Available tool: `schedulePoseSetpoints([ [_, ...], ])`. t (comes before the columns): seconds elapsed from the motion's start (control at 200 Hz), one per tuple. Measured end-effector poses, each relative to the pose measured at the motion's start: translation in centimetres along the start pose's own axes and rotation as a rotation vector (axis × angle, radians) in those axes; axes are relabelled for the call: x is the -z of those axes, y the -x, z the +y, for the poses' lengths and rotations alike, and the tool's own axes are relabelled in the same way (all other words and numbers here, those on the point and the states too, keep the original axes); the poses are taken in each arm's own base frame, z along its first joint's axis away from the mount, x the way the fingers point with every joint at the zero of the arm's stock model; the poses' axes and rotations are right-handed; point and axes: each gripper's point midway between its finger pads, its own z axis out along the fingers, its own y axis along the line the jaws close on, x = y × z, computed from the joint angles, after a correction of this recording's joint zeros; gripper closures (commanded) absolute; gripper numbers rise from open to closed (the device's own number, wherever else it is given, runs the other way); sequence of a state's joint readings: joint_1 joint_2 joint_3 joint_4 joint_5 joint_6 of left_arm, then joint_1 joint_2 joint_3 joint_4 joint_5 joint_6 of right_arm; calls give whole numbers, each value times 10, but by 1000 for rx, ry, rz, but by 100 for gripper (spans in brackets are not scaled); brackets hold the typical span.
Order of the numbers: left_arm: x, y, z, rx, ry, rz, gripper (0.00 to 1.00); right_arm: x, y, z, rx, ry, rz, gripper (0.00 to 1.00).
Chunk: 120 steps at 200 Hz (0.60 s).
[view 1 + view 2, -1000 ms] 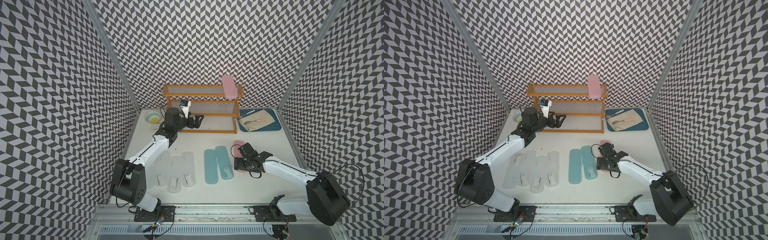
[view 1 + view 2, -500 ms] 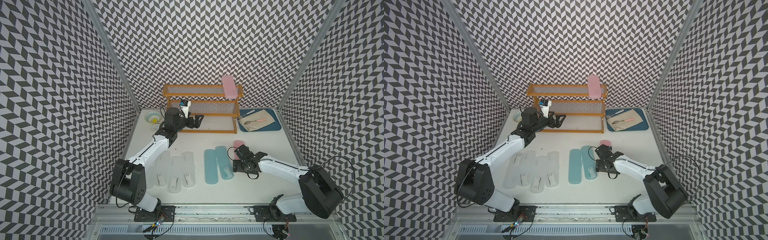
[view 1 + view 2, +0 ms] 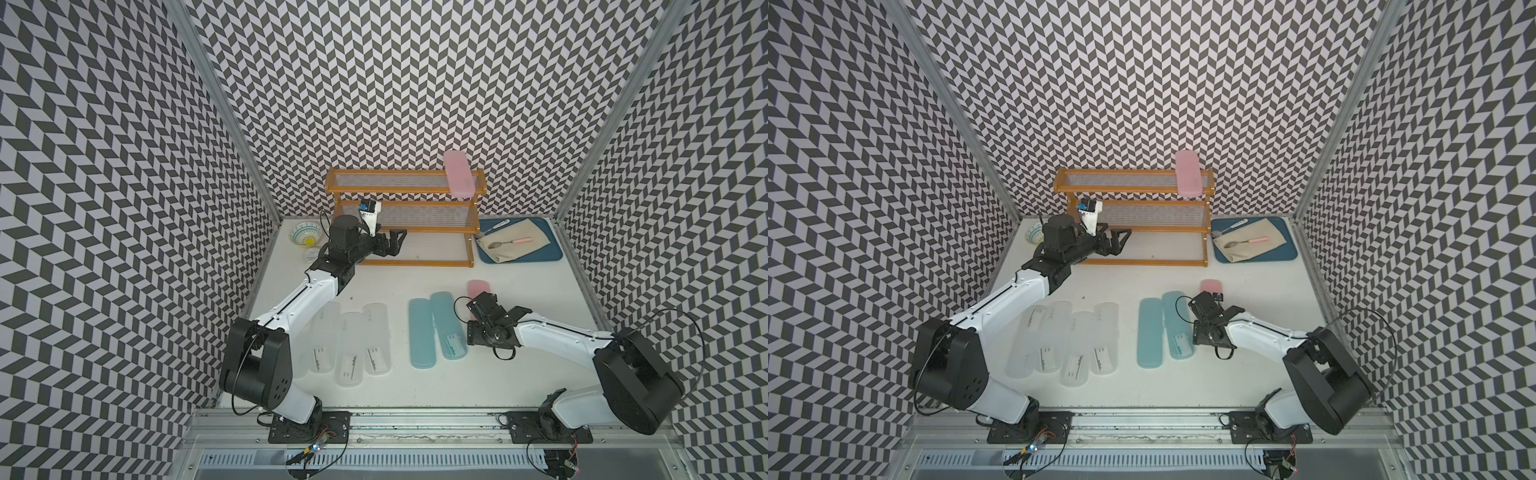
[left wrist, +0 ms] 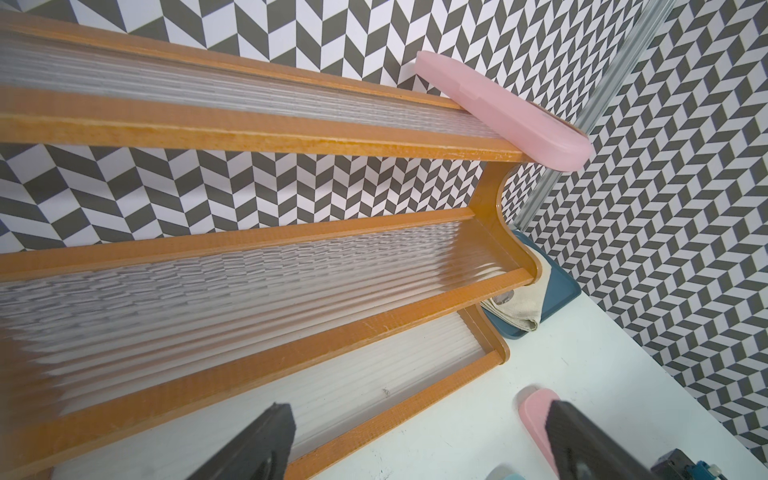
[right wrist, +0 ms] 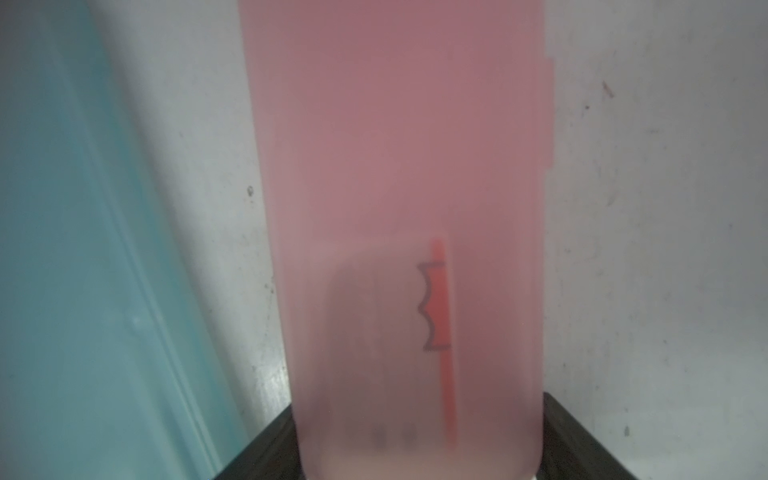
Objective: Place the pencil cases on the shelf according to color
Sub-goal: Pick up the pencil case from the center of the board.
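The shelf point(image 3: 395, 192) point(image 3: 1129, 191) point(image 4: 249, 137) stands at the back, with one pink pencil case point(image 3: 457, 179) point(image 3: 1188, 173) point(image 4: 498, 108) lying across the right end of its top tier. A second pink pencil case point(image 3: 478, 287) point(image 3: 1210, 286) point(image 5: 395, 166) lies flat on the table. My right gripper point(image 3: 482, 305) point(image 5: 415, 436) straddles its near end, a finger pressed on each long side. Two teal cases point(image 3: 434, 328) lie just left of it. Several frosted clear cases point(image 3: 353, 353) lie further left. My left gripper point(image 3: 398, 243) point(image 4: 415, 409) hangs open and empty over the shelf's lowest tier.
A blue tray point(image 3: 552, 253) with a folded cloth and spoons sits right of the shelf. A small patterned bowl point(image 3: 306, 233) stands at the back left. Patterned walls close in the table on three sides.
My right gripper has moved down over the pink case on the table and its fingers have narrowed onto the case's sides. The left arm has stayed put.
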<state>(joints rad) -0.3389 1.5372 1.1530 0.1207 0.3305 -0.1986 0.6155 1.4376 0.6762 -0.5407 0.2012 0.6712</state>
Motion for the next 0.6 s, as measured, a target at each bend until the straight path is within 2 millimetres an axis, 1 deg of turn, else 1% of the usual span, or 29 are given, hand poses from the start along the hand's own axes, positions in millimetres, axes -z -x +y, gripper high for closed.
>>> schedulePoseSetpoints([
  [0.055,0,0,0,0,1,0,1,0,1,1,0,3,-6,34],
  [0.115,0,0,1,1,3,1,1,0,3,3,-1,8,-15,45],
  [0.155,0,0,1,1,5,1,1,0,3,3,0,8,-17,48],
  [0.29,0,0,2,2,9,0,1,4,2,2,2,16,-30,49],
  [0.386,1,1,7,8,22,-3,1,13,4,1,2,28,-45,49],
  [0.501,4,4,12,14,36,-11,1,34,11,6,13,63,-86,50],
  [0.601,9,10,18,11,59,-29,1,60,25,19,39,117,-145,51],
])
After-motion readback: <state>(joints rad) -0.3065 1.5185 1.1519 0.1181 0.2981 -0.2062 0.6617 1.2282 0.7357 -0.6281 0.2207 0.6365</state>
